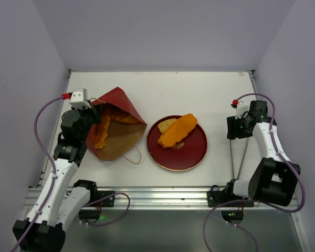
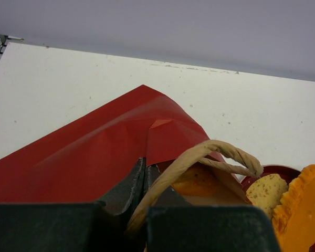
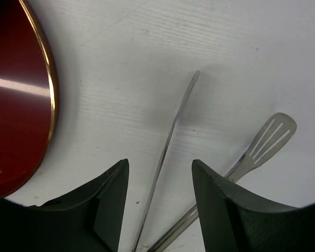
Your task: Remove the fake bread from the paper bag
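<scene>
Red paper outside and brown within, the bag (image 1: 121, 137) lies on its side at the left of the worktop (image 1: 199, 89). The left tool (image 1: 94, 118) is clamped together on the bag's edge beside a cord handle (image 2: 199, 156). Some bread (image 1: 101, 135) sits inside the bag as orange pieces. An orange loaf (image 1: 178, 131) and a pale slice (image 1: 167, 125) rest on the red plate (image 1: 199, 155) just right of the bag. The right tool (image 3: 160, 168) hangs with its jaws apart and holds nothing, above metal tongs (image 3: 266, 140) that lie on the worktop right of the plate.
</scene>
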Robot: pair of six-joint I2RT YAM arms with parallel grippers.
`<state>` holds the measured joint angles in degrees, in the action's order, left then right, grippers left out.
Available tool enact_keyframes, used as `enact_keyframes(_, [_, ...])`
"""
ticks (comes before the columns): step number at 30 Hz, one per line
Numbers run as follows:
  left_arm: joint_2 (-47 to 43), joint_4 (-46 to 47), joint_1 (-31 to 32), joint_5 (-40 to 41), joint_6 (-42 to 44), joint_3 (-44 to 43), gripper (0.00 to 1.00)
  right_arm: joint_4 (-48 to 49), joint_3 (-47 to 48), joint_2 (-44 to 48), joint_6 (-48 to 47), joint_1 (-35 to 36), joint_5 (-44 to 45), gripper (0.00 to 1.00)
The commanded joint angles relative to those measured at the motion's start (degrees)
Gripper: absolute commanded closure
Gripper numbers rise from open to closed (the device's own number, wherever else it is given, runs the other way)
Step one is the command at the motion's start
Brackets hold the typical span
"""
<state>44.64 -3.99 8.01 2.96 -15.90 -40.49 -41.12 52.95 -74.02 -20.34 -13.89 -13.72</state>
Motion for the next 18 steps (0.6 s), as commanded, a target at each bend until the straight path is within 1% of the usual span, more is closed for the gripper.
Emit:
enact_keyframes(1, [-1.0, 2.9, -0.1, -0.2, -0.4, 0.1, 1.00, -0.3, 1.6, -4.6, -3.9, 0.4, 2.7, 0.46])
enact_keyframes(8, [-1.1, 2.9, -0.1, -0.3, -0.3, 0.3, 1.00, 3.2, -1.3, -11.4, -4.9, 1.9, 7.6, 0.48])
enact_keyframes(11, [-1.1, 2.9, -0.1, -0.2, -0.2, 0.5, 1.00, 4.7, -2.1, -13.0, -4.7, 3.0, 8.0, 0.52])
enact_keyframes(14, [-1.2, 2.9, -0.1, -0.1, -0.1, 0.5, 1.00, 5.2, -1.9, -15.7, -4.4, 3.5, 7.7, 0.63])
enact_keyframes(15, [-1.3, 2.9, -0.1, 0.1, 0.0, 0.5, 1.00, 5.3, -1.7, -17.4, -4.4, 3.6, 7.7, 0.71])
enact_keyframes(16, [-1.3, 2.9, -0.1, 0.2, 0.0, 0.6, 1.00, 5.3, -1.4, -17.9, -4.3, 3.7, 7.9, 0.75])
enact_keyframes(17, [-1.4, 2.9, -0.1, 0.3, -0.1, 0.6, 1.00, 5.5, -1.2, -18.4, -4.3, 3.7, 8.1, 0.84])
enact_keyframes(18, [-1.4, 2.9, -0.1, 0.3, 0.0, 0.7, 1.00, 6.1, -0.9, -18.4, -4.3, 3.6, 8.4, 0.89])
